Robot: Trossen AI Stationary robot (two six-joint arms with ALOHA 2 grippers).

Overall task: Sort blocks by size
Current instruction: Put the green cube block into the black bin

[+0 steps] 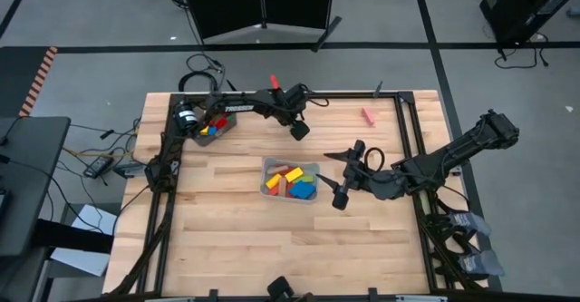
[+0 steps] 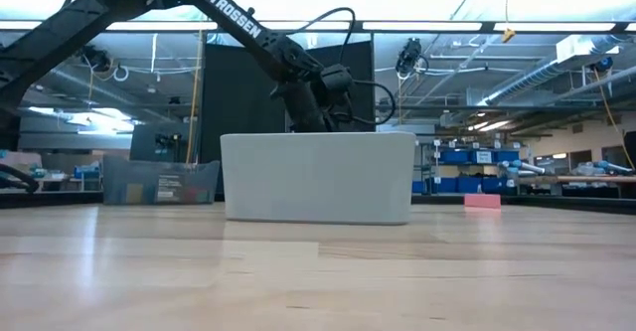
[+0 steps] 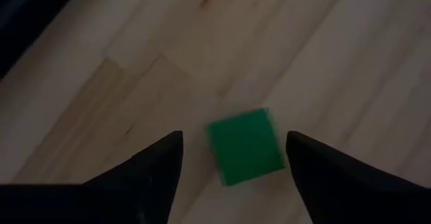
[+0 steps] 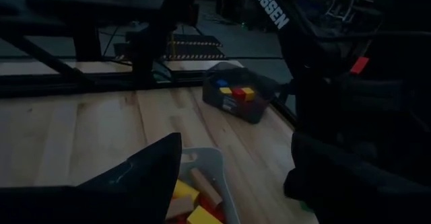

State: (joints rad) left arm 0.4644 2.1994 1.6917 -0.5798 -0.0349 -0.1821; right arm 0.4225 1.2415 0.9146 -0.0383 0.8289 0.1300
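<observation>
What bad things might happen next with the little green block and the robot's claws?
1. The left gripper is open around the small green cube, which sits nearer one finger; closing could nudge or twist it instead of gripping.
2. The right gripper, also open, hovers beside the grey rectangular tray of coloured blocks; a low move might bump it.
3. A lone pink block lies near the table's far edge and could be missed.

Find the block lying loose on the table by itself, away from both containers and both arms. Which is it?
The pink block, alone near the table's far right edge. The other blocks seen from above sit in the tray or the dark bin.
</observation>
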